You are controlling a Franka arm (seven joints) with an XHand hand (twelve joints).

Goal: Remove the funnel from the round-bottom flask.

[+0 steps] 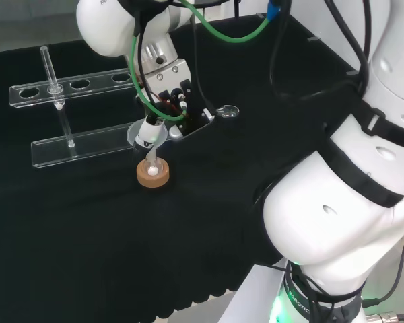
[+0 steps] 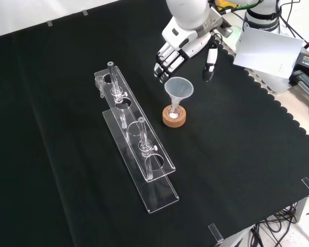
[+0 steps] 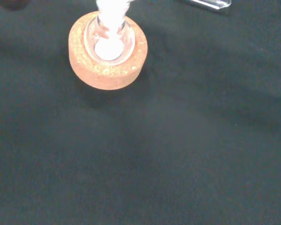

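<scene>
- Your funnel (image 2: 178, 88) sits upright with its stem down in the neck of the round-bottom flask (image 2: 173, 111), which rests in a cork ring (image 2: 173, 119) near the middle of the surface (image 2: 257, 170).
- In the front view the hand (image 2: 183, 49) hangs just beyond the funnel's rim, fingers (image 2: 165, 60) on one side and thumb (image 2: 210, 64) on the other, spread apart and holding nothing.
- You look to be at the approach step: the funnel is not yet gripped, and nothing has been lifted.
- Next, you would need to bring the hand down so fingers and thumb flank the cone, close on it, then draw it straight up so the stem clears the neck without tipping the flask.
- Mind the clear rack (image 2: 139, 149) to the left in the front view; it stands near.
</scene>
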